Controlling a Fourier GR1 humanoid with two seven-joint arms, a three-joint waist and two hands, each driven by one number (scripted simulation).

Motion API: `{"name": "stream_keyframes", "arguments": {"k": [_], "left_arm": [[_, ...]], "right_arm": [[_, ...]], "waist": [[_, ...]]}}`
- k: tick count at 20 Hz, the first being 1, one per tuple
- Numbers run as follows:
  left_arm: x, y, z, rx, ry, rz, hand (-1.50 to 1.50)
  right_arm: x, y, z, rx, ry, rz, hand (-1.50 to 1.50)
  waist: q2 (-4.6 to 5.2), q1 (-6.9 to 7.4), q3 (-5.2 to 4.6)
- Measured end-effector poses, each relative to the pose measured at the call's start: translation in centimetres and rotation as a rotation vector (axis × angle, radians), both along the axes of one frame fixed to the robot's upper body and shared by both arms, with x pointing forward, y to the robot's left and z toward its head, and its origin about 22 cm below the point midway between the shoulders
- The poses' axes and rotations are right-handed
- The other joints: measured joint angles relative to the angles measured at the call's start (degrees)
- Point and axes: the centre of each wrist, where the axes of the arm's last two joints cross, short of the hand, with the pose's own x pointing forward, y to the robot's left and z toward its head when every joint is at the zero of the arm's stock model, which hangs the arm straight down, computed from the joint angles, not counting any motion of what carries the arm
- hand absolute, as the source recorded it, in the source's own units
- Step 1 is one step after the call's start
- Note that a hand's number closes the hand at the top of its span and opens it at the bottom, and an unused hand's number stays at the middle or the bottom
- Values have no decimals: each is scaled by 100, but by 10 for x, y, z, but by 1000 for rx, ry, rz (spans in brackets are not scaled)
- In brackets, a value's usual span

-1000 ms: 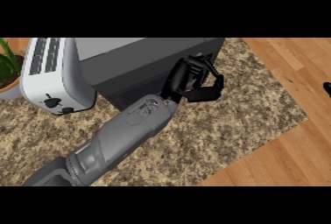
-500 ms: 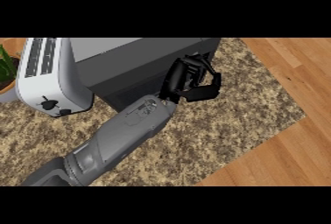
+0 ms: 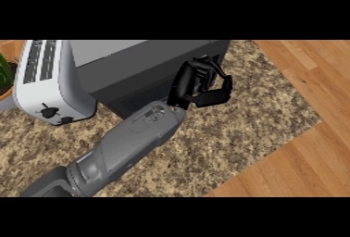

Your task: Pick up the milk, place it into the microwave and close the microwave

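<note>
Grey forearm rising from lower left of the frame, one black hand [image 3: 198,85] at upper centre with fingers curled against the dark microwave [image 3: 137,69], milk not visible, white toaster [image 3: 48,78] upper left, speckled desk [image 3: 226,143] beneath

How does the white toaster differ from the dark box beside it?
The toaster is white with rounded corners, and its top has two long slots; the microwave is dark grey with a plain flat top. The toaster is the smaller, narrower one. The toaster stands untouched, while the robot's hand is at the microwave's right front corner. Both stand side by side on the stone counter.
</note>
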Motion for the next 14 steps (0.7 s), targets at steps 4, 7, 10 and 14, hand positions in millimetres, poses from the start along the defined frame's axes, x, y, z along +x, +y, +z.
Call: {"name": "stream_keyframes", "arguments": {"k": [4, 7, 10, 14], "left_arm": [[0, 0, 0, -4, 1, 15, 150], [-2, -13, 2, -43, 39, 71, 150], [-3, -20, 5, -51, 58, 76, 150], [-4, -25, 8, -33, 65, 30, 150]], "right_arm": [[1, -1, 3, 10, 1, 10, -150], [1, -5, 5, 17, 5, -1, -150], [1, -9, 9, 22, 0, -13, -150], [-1, -16, 15, 25, -12, -45, -150]], "waist": [[-2, -24, 2], [-11, 71, 11], [-4, 167, 13], [20, 287, 12]]}}
